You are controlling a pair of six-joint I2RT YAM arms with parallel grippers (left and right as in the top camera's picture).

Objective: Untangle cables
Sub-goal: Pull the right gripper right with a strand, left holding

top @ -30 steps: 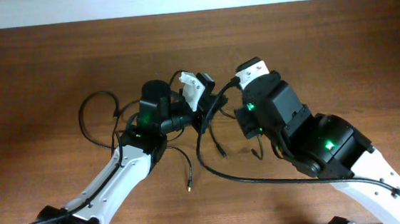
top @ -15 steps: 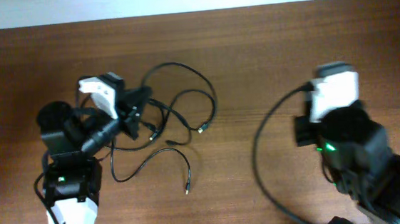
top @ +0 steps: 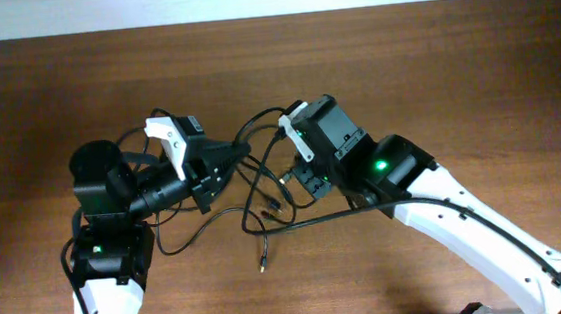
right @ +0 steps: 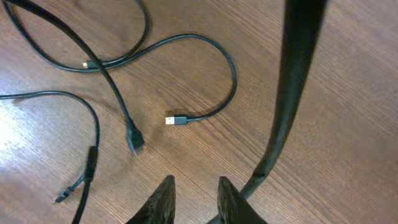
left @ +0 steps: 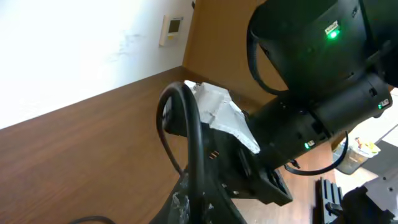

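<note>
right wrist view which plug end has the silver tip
The plug on the cable curling round to the right, just above the right gripper. The other plug, lower left of it, is dark all over.

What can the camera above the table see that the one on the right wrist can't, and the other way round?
Only the overhead view shows both arms at once, the left gripper and the right gripper, with the whole tangle of cables between them and a loose plug end lying apart. Only the right wrist view shows that gripper's fingertips standing apart with nothing between them, and a silver-tipped plug up close. Both show thin black cables lying on the brown wooden table.
</note>
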